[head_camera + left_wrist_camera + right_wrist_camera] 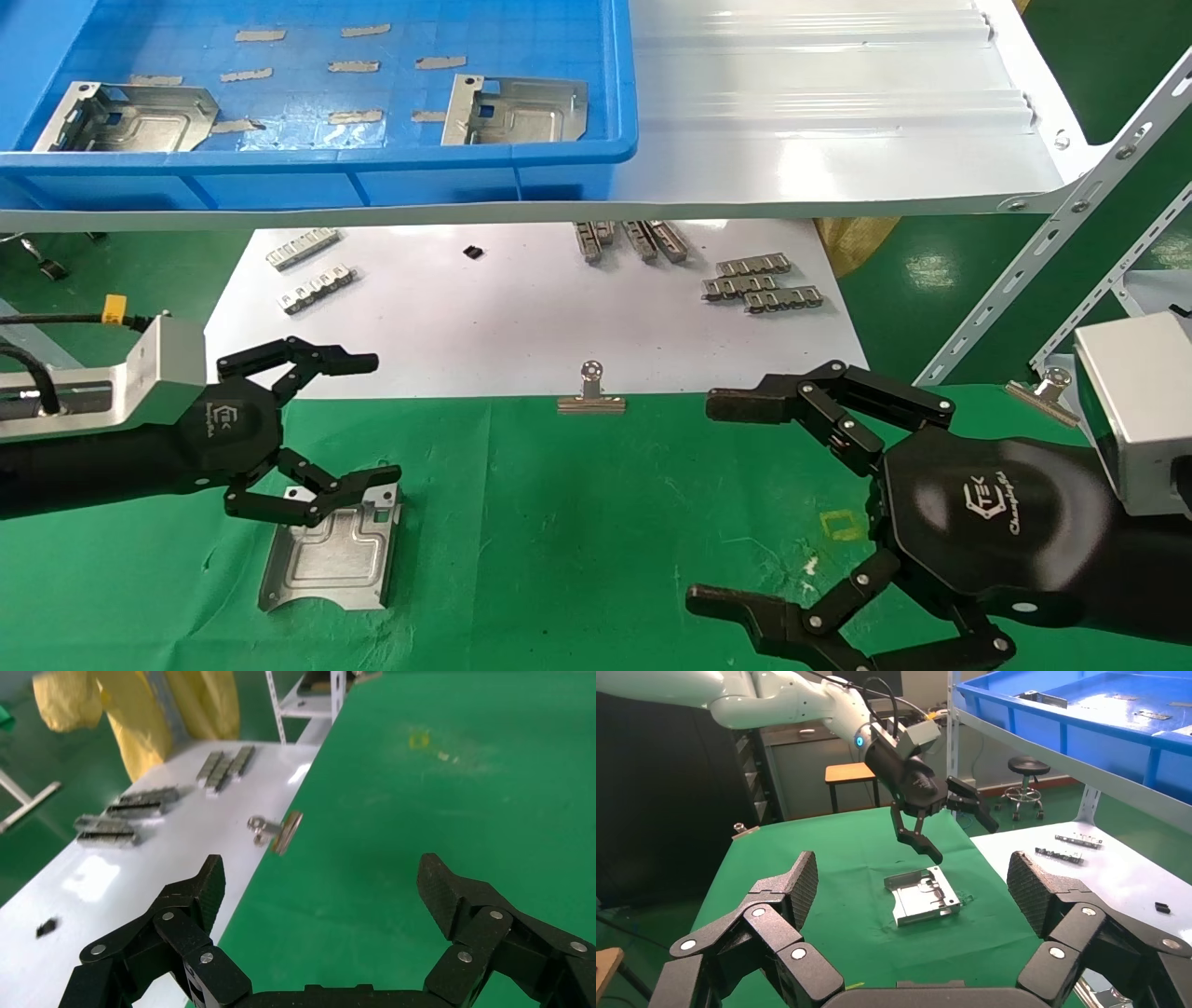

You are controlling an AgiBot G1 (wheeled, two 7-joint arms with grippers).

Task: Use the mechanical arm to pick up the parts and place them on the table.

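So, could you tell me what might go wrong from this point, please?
1. The left gripper hangs open just above the silvery stamped sheet-metal plate lying on the green cloth table; in the head view its lower finger overlaps the plate's edge, so moving off sideways might drag the plate.
2. Two more plates sit in the blue plastic bin on the raised white shelf; reaching up for them could knock the bin's wall.

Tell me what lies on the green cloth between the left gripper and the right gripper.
In the head view, a metal binder clip sits at the far edge of the green cloth table between the open left gripper and open right gripper; the silvery stamped sheet-metal plate lies under the left gripper.
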